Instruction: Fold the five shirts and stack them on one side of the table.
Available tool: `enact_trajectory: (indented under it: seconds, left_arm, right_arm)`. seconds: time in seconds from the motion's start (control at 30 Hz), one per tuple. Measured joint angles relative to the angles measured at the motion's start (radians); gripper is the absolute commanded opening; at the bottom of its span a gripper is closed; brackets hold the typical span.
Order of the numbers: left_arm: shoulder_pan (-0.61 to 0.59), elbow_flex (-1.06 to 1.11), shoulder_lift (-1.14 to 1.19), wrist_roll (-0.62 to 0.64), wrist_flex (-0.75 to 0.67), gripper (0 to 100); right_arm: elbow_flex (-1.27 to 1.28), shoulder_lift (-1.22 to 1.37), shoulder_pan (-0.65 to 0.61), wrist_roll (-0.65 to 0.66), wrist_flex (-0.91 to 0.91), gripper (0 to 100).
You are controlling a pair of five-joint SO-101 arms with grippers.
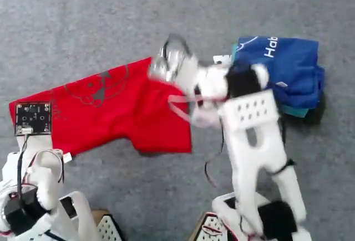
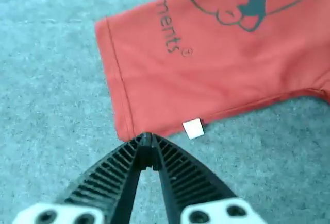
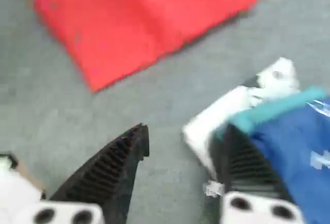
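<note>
Using the red shirt [image 1: 105, 113] as the anchor: at its left hem corner the left arm [image 1: 39, 180] has its jaws closed tip to tip, at the fabric edge. Can't tell if any cloth is actually pinched. The shirt lies loose on the grey surface [image 1: 83, 36], not folded down to size yet imo. Just right of it the right arm [image 1: 255, 136] hovers, jaws wide open, nothing in them. Further right is the pile: blue shirt [image 1: 283, 69] on top, teal shirt, white shirt and a dark one peeking out underneath. So four stacked, red pending.
</note>
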Motion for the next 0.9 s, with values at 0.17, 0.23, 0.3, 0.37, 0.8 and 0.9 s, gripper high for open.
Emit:
enact_trajectory:
  seconds: [0.17, 0.23, 0.3, 0.37, 0.8, 0.9]
  left_arm:
    - [0.0, 0.008, -0.006, -0.002, 0.0, 3]
    - [0.0, 0.008, -0.006, -0.005, 0.0, 3]
    - [0.0, 0.008, -0.006, -0.006, 0.0, 3]
    - [0.0, 0.008, -0.006, -0.006, 0.0, 3]
    - [0.0, 0.008, -0.006, -0.006, 0.0, 3]
    - [0.0, 0.008, -0.006, -0.006, 0.0, 3]
  right_arm:
    - [0.365, -0.167, -0.101, 0.054, -0.098, 30.4]
    - [0.486, -0.19, -0.14, 0.054, -0.183, 30.4]
    - [0.578, -0.196, -0.178, 0.054, -0.261, 30.4]
    - [0.646, -0.196, -0.213, 0.054, -0.331, 30.4]
    - [0.681, 0.101, -0.281, 0.054, -0.608, 30.4]
    - [0.672, 0.183, -0.281, 0.046, -0.634, 30.4]
